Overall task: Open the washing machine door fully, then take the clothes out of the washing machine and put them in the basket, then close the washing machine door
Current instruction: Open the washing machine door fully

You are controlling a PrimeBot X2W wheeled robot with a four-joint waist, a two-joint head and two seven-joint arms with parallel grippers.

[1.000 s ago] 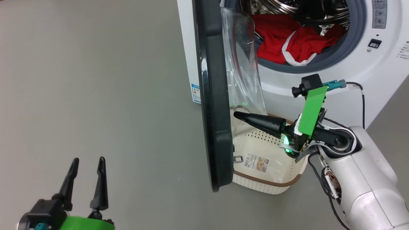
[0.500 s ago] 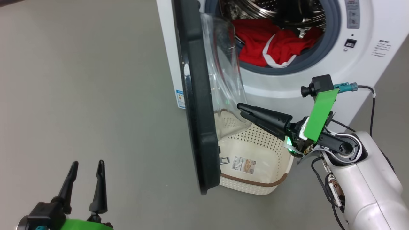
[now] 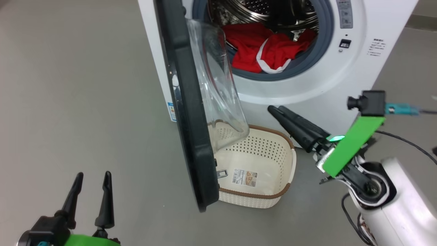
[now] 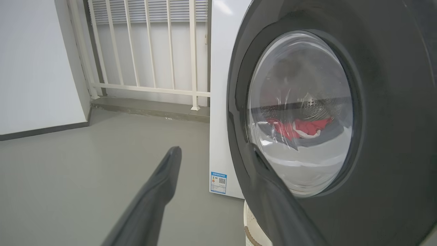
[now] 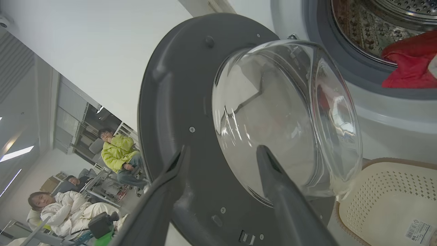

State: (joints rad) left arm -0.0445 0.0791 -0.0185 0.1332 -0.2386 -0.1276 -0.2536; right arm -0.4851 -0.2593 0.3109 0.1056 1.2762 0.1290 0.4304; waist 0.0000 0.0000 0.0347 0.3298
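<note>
The white washing machine (image 3: 300,89) stands at the top with its door (image 3: 186,112) swung out, edge-on to me, the clear glass bowl (image 3: 215,78) facing the drum. Red clothes (image 3: 263,48) with a white trim band lie in the drum mouth. The cream basket (image 3: 259,164) sits on the floor below the opening, partly behind the door. My right gripper (image 3: 276,108) hovers open beside the basket, right of the glass and apart from it; its wrist view shows its fingers (image 5: 276,177) spread before the door's inner face (image 5: 177,102). My left gripper (image 3: 92,176) is open at lower left, facing the door's outer face (image 4: 375,102).
Grey floor (image 3: 85,85) stretches left of the machine. A white railing (image 4: 146,51) and a wall stand behind it. Seated people (image 5: 119,153) show far off past the door. A black cable (image 3: 406,143) trails from my right wrist.
The head camera has turned, shifting the whole picture left. My right gripper has opened and drawn back to the right, away from the door's glass. The left gripper is unchanged.
</note>
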